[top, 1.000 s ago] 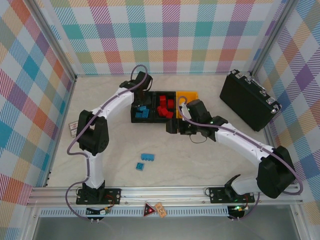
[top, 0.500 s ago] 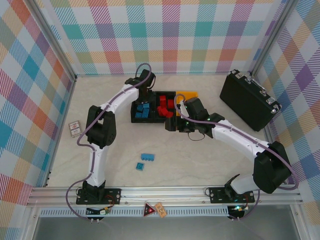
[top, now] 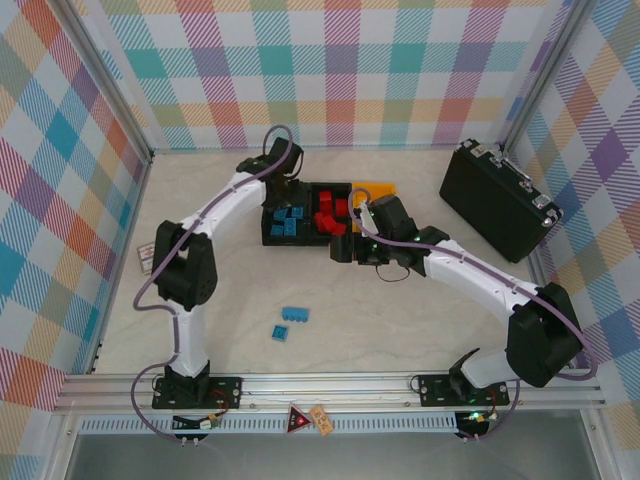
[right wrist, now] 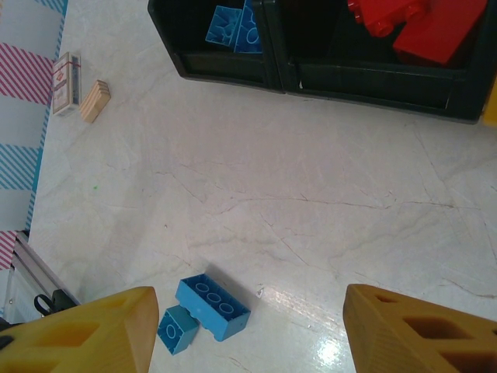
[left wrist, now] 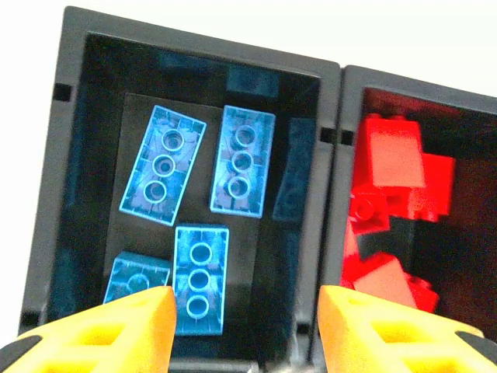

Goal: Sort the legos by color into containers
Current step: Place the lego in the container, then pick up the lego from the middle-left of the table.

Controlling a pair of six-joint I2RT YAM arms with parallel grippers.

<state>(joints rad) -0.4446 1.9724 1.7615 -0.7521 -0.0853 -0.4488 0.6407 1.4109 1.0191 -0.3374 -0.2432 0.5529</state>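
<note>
Legos (left wrist: 163,175): blue ones lay in the left black bin (left wrist: 58,194), red ones (left wrist: 396,155) in the middle bin (left wrist: 458,256). Two loose blue bricks (right wrist: 212,305) sat on the table (right wrist: 311,194). Left gripper (left wrist: 245,294) hung over the blue bin, fingers apart, empty. Right gripper (right wrist: 248,295) hung over the table, fingers apart, empty.

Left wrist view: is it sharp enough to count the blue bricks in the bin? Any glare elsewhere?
Left wrist: blue bricks crisp enough to count four, though red bricks blur into one saturated mass; right wrist: a glare patch on the table near the bottom edge; top external: evenly lit.
</note>
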